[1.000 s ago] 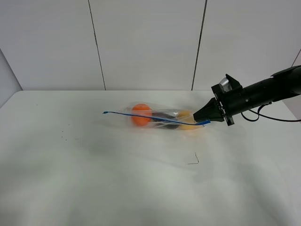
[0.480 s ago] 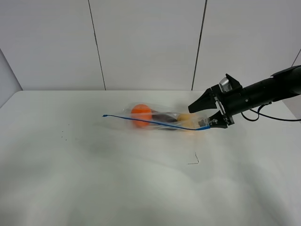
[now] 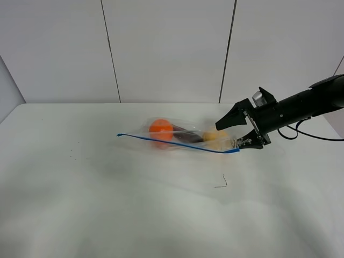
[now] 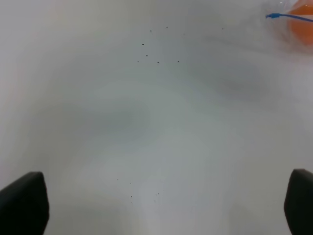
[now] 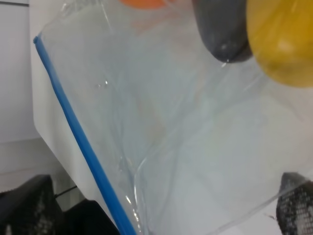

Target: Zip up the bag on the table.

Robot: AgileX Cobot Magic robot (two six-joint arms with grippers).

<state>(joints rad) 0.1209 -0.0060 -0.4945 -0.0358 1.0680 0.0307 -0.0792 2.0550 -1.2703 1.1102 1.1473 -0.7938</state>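
A plain white panelled wall stands behind the large white smooth table (image 3: 80,204), and nearly all of the action is in the right half of the exterior view. The clear plastic bag with a blue zip strip (image 3: 183,141) lies a little right of the centre with its zip edge still raised, holding an orange (image 3: 160,129), a dark eggplant (image 3: 186,136) and a yellow fruit (image 3: 215,141). The right gripper (image 3: 236,133) sits at the bag's right end with its jaws spread apart, one above and one below the corner, gripping nothing. I judge it has just opened to let go of the bag's corner. The bag's long axis runs across the frame, left to right; its strip slopes slightly down toward the right. The left gripper (image 4: 156,200) hangs over bare table in its wrist view, fingers wide and empty.
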